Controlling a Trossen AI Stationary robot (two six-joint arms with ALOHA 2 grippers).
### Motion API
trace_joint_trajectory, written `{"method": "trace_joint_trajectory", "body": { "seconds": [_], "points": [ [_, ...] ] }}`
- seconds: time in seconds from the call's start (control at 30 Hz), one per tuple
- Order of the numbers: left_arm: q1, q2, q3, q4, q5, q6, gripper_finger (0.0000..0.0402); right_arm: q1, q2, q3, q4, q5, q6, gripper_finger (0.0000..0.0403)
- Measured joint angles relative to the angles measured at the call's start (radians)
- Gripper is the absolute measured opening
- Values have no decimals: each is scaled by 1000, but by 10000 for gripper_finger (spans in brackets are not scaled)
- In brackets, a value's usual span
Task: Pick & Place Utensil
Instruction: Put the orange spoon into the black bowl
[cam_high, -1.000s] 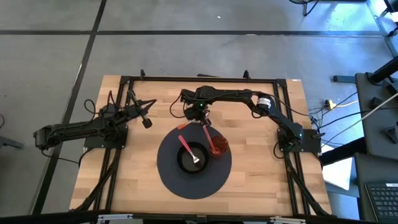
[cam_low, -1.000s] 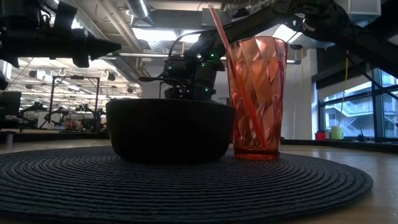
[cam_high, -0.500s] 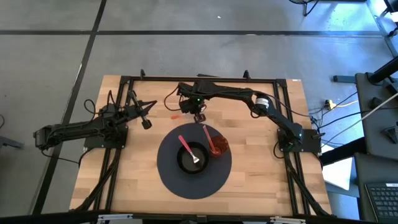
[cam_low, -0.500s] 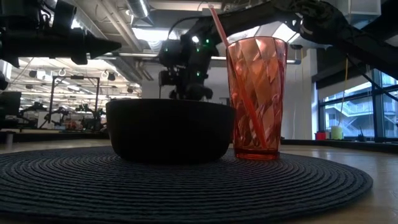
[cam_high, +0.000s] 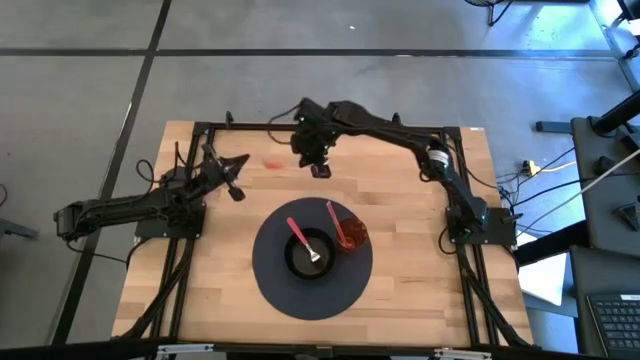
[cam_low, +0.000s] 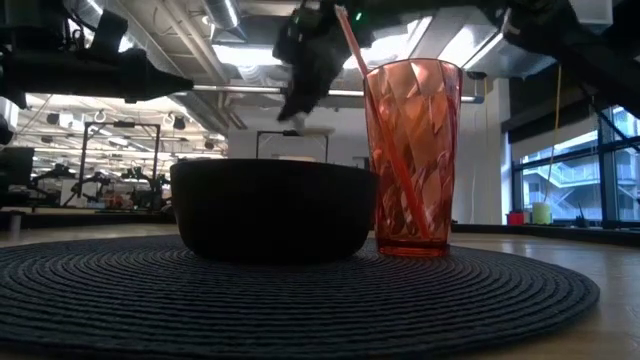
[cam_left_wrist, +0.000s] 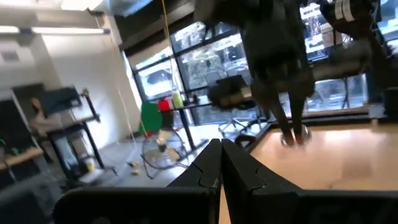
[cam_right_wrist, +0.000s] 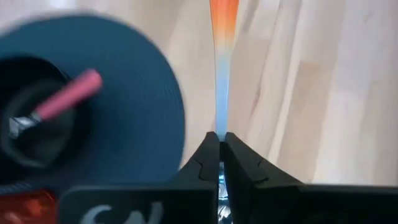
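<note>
While clamped tight on an orange-handled utensil (cam_right_wrist: 222, 37), the right gripper (cam_high: 320, 168) hangs near the bench's (cam_high: 420, 290) far edge.

Grey concrete floor (cam_high: 90, 90) all round, crossed by dark seam lines. Pale wooden tabletop (cam_high: 400, 190) of narrow planks, edged by a black frame (cam_high: 330, 126). Off to the right, part of a dark desk (cam_high: 610, 215) with a keyboard (cam_high: 612, 325) and loose cables (cam_high: 545, 170) on the floor. Seen level across the tabletop: open ceiling with ducts (cam_low: 215, 20) and bright strip lights (cam_low: 245, 55), a long hall of workstations (cam_low: 90, 185) on the left (too dim for detail), tall windows (cam_low: 570, 175) on the right. Through the left wrist view: glazed wall (cam_left_wrist: 205, 62), a green and red object (cam_left_wrist: 152, 115) by a fan-like stand (cam_left_wrist: 158, 149), shelving (cam_left_wrist: 62, 143) at the side.
</note>
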Motion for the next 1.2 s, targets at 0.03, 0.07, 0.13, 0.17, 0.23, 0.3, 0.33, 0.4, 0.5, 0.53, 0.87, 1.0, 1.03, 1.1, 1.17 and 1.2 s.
{"method": "trace_joint_trajectory", "body": {
  "seconds": [0.03, 0.07, 0.13, 0.17, 0.23, 0.3, 0.33, 0.4, 0.5, 0.53, 0.87, 1.0, 1.03, 1.1, 1.17, 1.2],
  "points": [
    [0, 0, 0, -3, 4, -25, 4, 2, -22, 0, 10, -12, 6, 7],
    [0, 0, 0, -10, 7, -48, 4, 4, -43, 0, 17, -23, 19, 7],
    [0, 0, 0, -36, 11, -92, 4, 10, -88, 0, 29, -47, 55, 7],
    [0, 0, 0, -47, 11, -107, 4, 13, -110, 1, 35, -66, 79, 7],
    [0, 0, 0, -91, 12, -133, 4, 21, -149, 1, 39, -94, 121, 7],
    [0, 0, 0, -152, 14, -171, 4, 35, -187, 1, 52, -93, 162, 7],
    [0, 0, 0, -177, 15, -190, 4, 42, -207, 1, 53, -90, 180, 7],
    [0, 0, 0, -211, 17, -229, 4, 57, -253, 1, 53, -91, 208, 7],
    [0, 0, 0, -243, 17, -307, 4, 85, -324, 1, 45, -96, 253, 7],
    [0, 0, 0, -249, 17, -329, 4, 97, -351, 1, 42, -96, 261, 7],
    [0, 0, 0, -291, 131, -371, 4, 231, -617, -10, -25, 31, 266, 7],
    [0, 0, 0, -255, 148, -365, 4, 311, -734, -53, -47, 119, 284, 7],
    [0, 0, 0, -236, 146, -365, 4, 333, -770, -79, -41, 139, 286, 7],
    [0, 0, 0, -191, 145, -364, 4, 373, -843, -143, -14, 182, 305, 7],
    [0, 0, 0, -119, 143, -364, 4, 412, -917, -235, 29, 238, 332, 7],
    [0, 0, 0, -77, 137, -365, 4, 431, -956, -288, 50, 268, 338, 7]
  ]
}}
